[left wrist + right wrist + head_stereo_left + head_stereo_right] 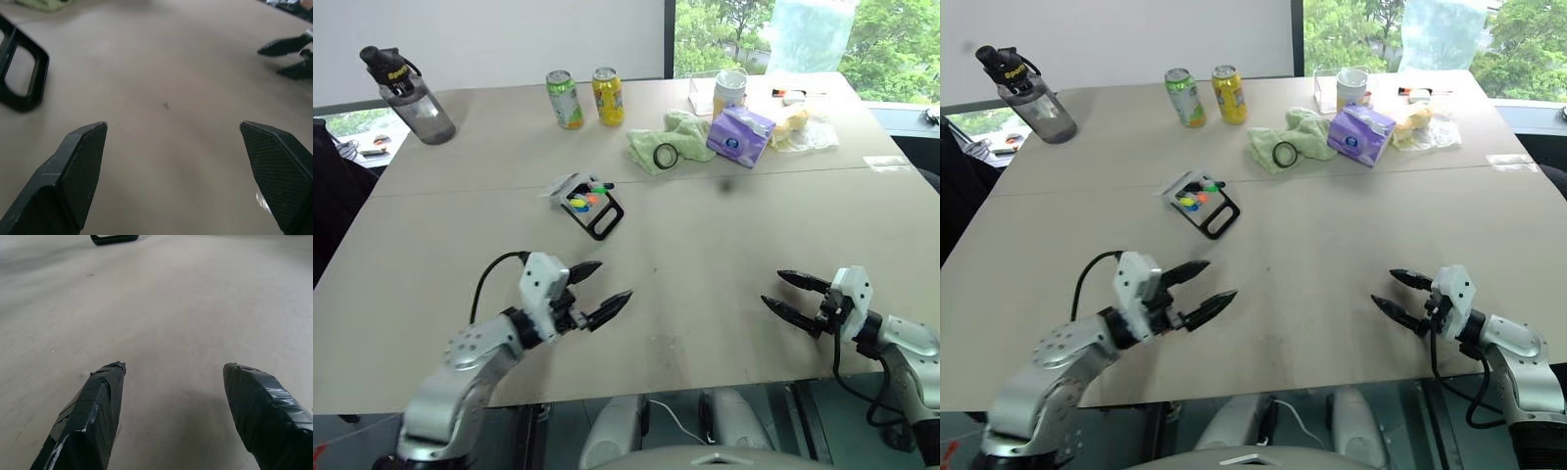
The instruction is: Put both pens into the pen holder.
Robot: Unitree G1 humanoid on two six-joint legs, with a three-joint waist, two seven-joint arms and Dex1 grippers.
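Note:
The pen holder (583, 200) lies on the table a little left of centre, a black frame with a clear part showing colourful marker tips. I can make out the pens; they are in the holder. My left gripper (613, 281) hovers open and empty near the table's front edge, in front of the holder and apart from it. My right gripper (772, 289) stands open and empty at the front right, pointing toward the left one. The left wrist view shows the holder's frame (22, 73) and the right gripper (288, 56) beyond its own fingers (83, 161).
Along the far side stand a dark water bottle (411, 93), a green can (565, 98) and a yellow can (608, 95). A green cloth (690, 130) with a black ring (666, 155), a purple tissue pack (739, 135) and a white cup (729, 90) sit at the back right.

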